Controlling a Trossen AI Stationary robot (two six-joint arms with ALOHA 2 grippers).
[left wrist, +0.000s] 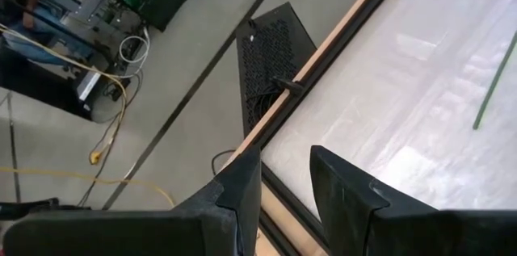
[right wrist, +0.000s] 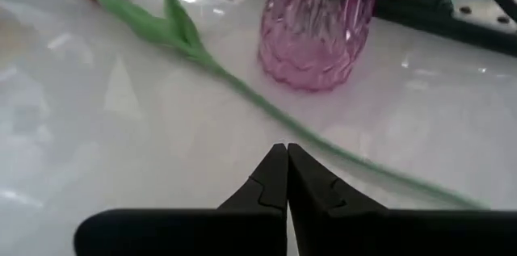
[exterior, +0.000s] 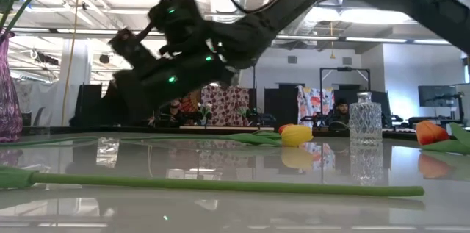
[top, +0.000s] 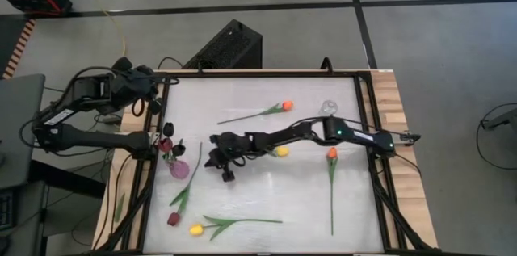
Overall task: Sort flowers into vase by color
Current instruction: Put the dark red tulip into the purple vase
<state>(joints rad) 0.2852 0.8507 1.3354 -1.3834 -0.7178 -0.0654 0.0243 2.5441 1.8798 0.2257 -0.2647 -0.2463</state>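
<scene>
Right wrist view showed the maroon tulip (right wrist: 153,23) lying flat on the counter (right wrist: 97,135), its thin stem running past the foot of the pink vase (right wrist: 317,26) and just ahead of the right gripper (right wrist: 287,177), whose fingers were pressed together and held nothing. To take it well, I judged the fingers would need to part first and straddle the stem clear of the leaf, away from the glass, so the lift would not knock the vase, which already held maroon blooms. In the high view, a yellow tulip (top: 280,152) lay beside the right forearm, orange ones (top: 284,107) farther out, another yellow (top: 196,228) near the front edge, and a clear vase (top: 328,108) stood well apart. The left gripper (left wrist: 284,199) waited over the counter's edge, fingers partly apart and empty.
</scene>
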